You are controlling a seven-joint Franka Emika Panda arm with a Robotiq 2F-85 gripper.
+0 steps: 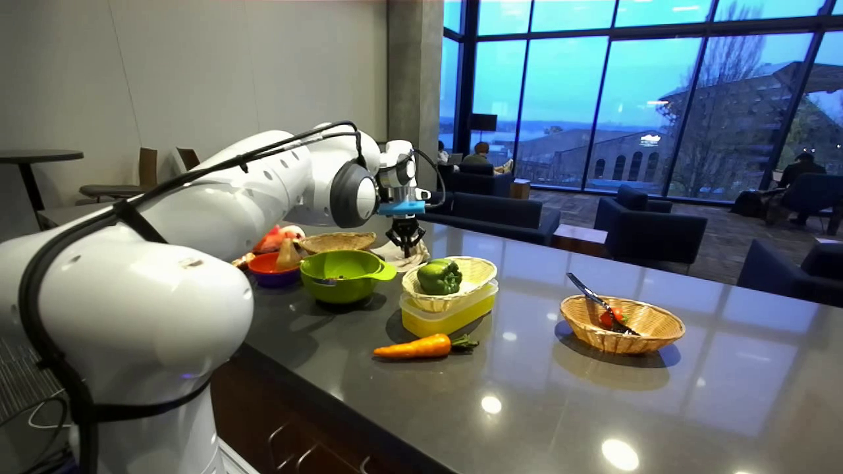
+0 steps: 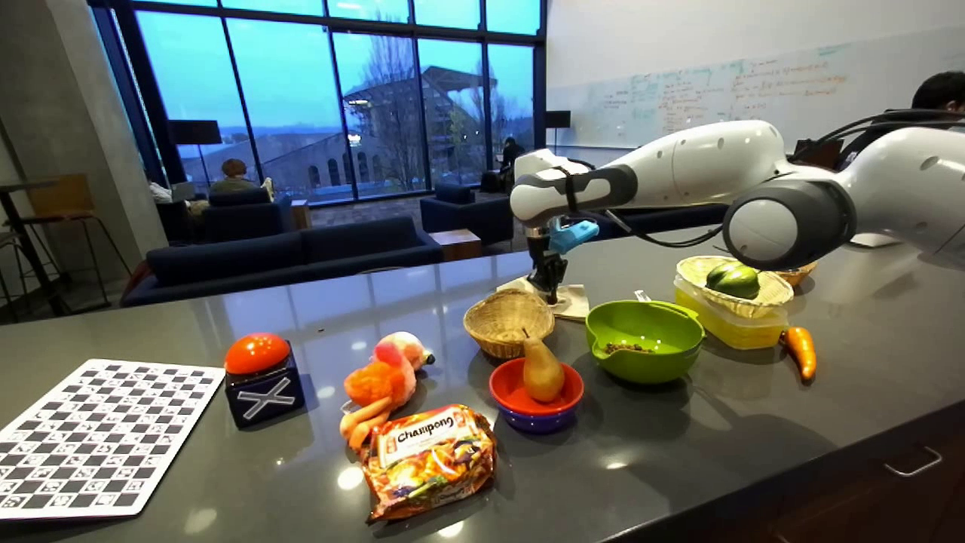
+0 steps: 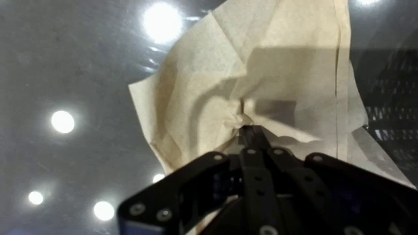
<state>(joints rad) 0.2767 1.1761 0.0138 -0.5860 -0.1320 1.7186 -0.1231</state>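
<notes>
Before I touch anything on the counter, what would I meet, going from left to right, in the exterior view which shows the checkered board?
Checkered board, dark button box, plush toy, pincer at the brown paper, green bowl, carrot.

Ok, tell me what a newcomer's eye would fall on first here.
Probably the big white arm, stretched over the dark counter, its black gripper shut on puckered brown paper. Next, likely, the red dome on its dark box beside the checkered board, and the bright green bowl near the paper.
</notes>
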